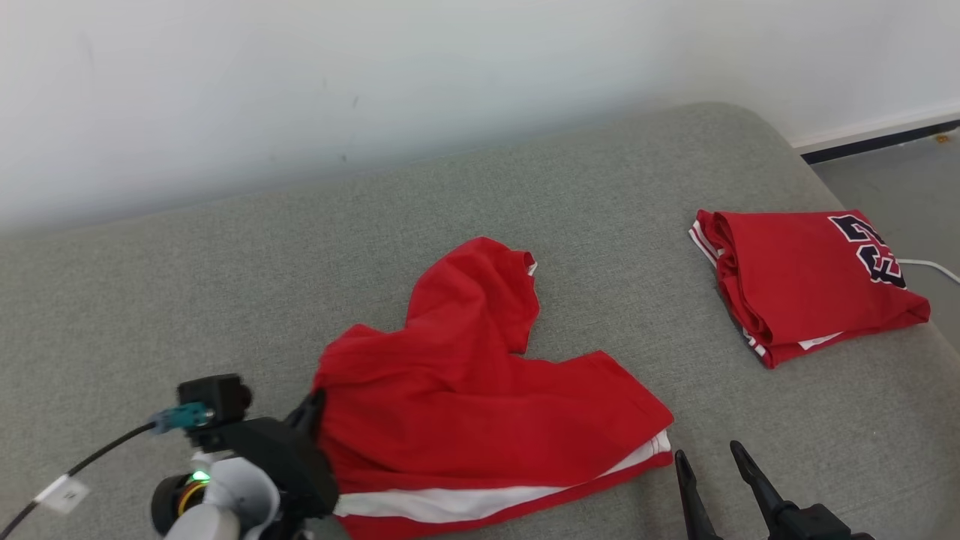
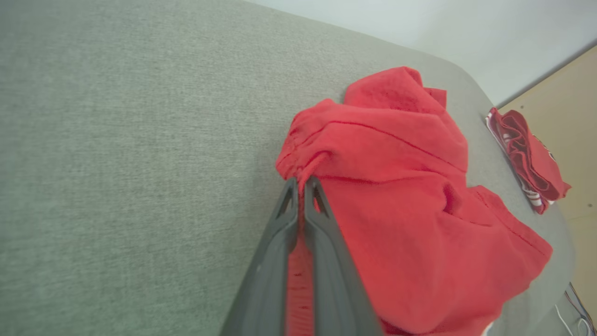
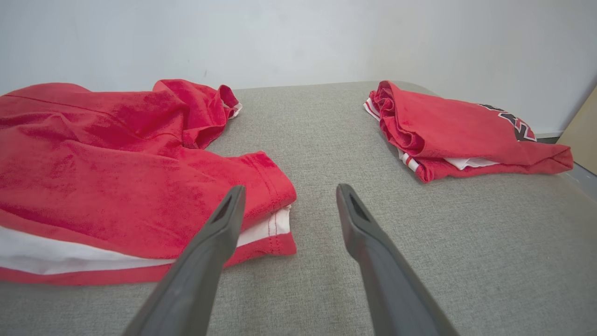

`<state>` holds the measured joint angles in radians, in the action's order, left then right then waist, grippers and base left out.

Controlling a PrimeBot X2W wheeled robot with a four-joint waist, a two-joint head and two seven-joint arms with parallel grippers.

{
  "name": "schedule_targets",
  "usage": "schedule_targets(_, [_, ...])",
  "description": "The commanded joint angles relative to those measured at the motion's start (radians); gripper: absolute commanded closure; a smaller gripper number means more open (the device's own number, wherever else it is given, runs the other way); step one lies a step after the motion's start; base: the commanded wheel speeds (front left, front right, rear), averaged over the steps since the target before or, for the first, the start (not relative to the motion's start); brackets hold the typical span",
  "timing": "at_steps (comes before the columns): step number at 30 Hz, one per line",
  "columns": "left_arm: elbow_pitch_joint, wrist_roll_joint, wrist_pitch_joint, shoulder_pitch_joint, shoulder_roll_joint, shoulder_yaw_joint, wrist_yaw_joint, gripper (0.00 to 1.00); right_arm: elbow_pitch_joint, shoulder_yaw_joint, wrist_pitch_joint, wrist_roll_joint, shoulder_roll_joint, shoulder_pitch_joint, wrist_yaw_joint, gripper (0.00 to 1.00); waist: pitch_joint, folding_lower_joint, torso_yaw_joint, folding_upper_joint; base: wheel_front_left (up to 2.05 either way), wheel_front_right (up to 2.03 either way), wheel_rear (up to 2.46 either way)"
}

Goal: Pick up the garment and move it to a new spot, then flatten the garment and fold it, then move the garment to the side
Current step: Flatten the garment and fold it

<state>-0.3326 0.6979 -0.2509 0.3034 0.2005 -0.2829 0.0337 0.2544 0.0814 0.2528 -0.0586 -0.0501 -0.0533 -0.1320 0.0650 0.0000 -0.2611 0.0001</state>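
Note:
The garment [image 1: 480, 390], red shorts with a white side stripe, lies loosely crumpled on the grey cushion [image 1: 187, 285]. My left gripper [image 1: 315, 409] is at the garment's left edge, shut on a pinch of the red fabric; the left wrist view shows the garment [image 2: 396, 186] bunched at the closed tips of the left gripper [image 2: 301, 182]. My right gripper [image 1: 709, 450] stands open just right of the garment's lower right hem, touching nothing. In the right wrist view the right gripper [image 3: 290, 189] has its left finger over the hem corner of the garment [image 3: 116, 177].
A folded red jersey [image 1: 810, 277] with dark numbers lies at the cushion's right end, also seen in both wrist views [image 2: 527, 158] [image 3: 457, 126]. A white cable [image 1: 930, 264] runs beside it. The wall stands behind; the cushion's rounded edge drops off at the right.

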Motion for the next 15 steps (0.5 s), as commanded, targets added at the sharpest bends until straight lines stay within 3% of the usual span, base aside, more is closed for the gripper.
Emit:
schedule_targets(1, [-0.013, 0.017, 0.016, -0.008, 0.009, 0.015, -0.006, 1.00, 0.000, 0.002, 0.005, -0.004, 0.000, 0.007, 0.003, 0.00, 0.004, 0.0000, 0.002, -0.0001, 0.00, 0.00, 0.00])
schedule_targets(11, [-0.141, 0.031, 0.130, 0.013, 0.065, 0.104, -0.015, 1.00, 0.005, 0.018, 0.005, -0.011, 0.000, 0.022, 0.003, 0.00, 0.014, 0.0000, 0.000, -0.0001, 0.00, 0.00, 0.00])
schedule_targets(12, [-0.143, 0.023, 0.146, 0.014, 0.066, 0.105, -0.011, 0.82, 0.007, 0.018, 0.005, -0.012, 0.000, 0.020, 0.003, 0.00, 0.012, 0.0000, 0.001, -0.0001, 0.00, 0.00, 0.00])
schedule_targets(13, [-0.143, 0.015, 0.165, 0.016, 0.069, 0.106, -0.008, 0.00, 0.009, 0.019, 0.005, -0.013, 0.000, 0.019, 0.003, 0.00, 0.010, 0.0000, 0.003, -0.0001, 0.00, 0.00, 0.00])
schedule_targets(15, [-0.142, 0.007, 0.184, 0.016, 0.068, 0.104, -0.010, 0.00, 0.010, 0.019, 0.005, -0.012, 0.000, 0.017, 0.003, 0.00, 0.008, 0.0000, 0.004, -0.0001, 0.00, 0.00, 0.00])
